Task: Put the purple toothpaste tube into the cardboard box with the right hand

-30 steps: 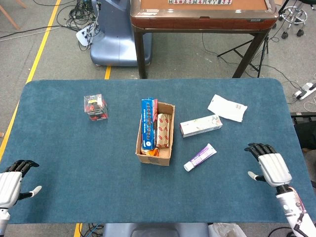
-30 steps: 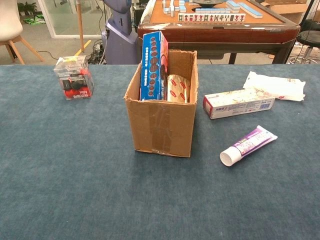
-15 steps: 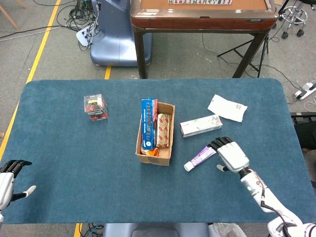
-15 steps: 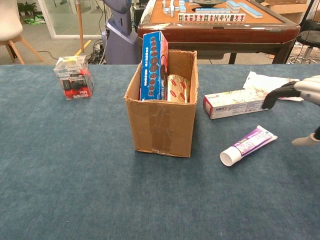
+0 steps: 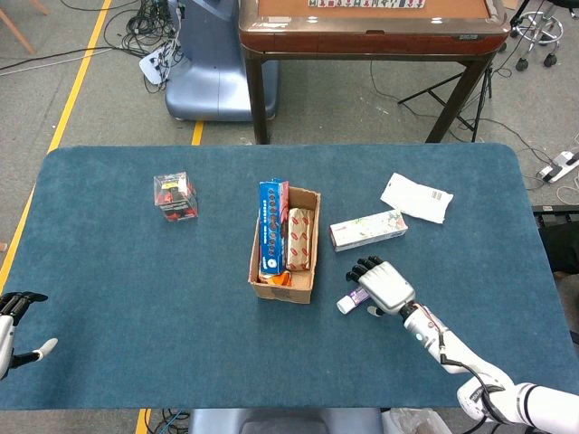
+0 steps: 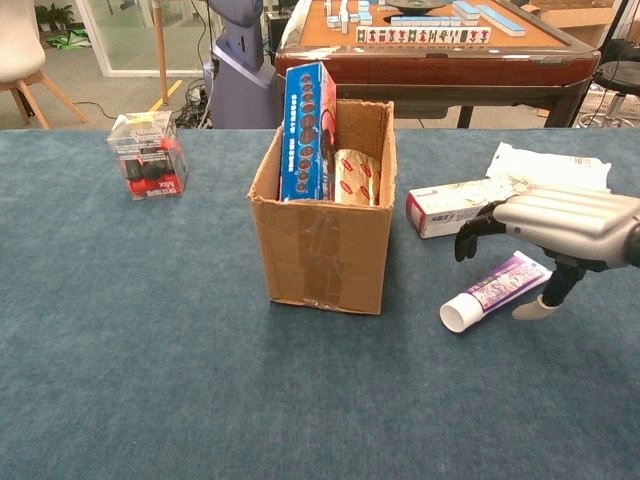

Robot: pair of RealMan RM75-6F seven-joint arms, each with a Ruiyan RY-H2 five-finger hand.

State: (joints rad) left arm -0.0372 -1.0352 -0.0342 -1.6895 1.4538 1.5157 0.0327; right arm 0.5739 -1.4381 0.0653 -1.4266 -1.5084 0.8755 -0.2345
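Note:
The purple and white toothpaste tube [image 6: 499,286] lies flat on the blue table, its white cap [image 5: 345,306] pointing mostly left and slightly toward the front. It is to the right of the open cardboard box [image 6: 326,256], a short gap away. My right hand [image 6: 564,222] hovers just over the tube's rear half with its fingers [image 6: 474,232] spread and curved down and its thumb [image 6: 538,305] on the near side. It holds nothing. In the head view the right hand [image 5: 384,285] covers most of the tube. My left hand [image 5: 9,327] is open at the table's front left edge.
The cardboard box [image 5: 257,264] holds an upright blue biscuit carton [image 6: 306,133] and a brown packet [image 6: 352,176]. A white toothpaste carton [image 6: 470,206] and a white pouch [image 6: 552,166] lie behind the tube. A clear case of red and black items [image 6: 147,155] stands far left.
My right hand has swept left from the table's right edge to hover over the tube. My left hand has barely moved at the front left edge. The tube has not moved.

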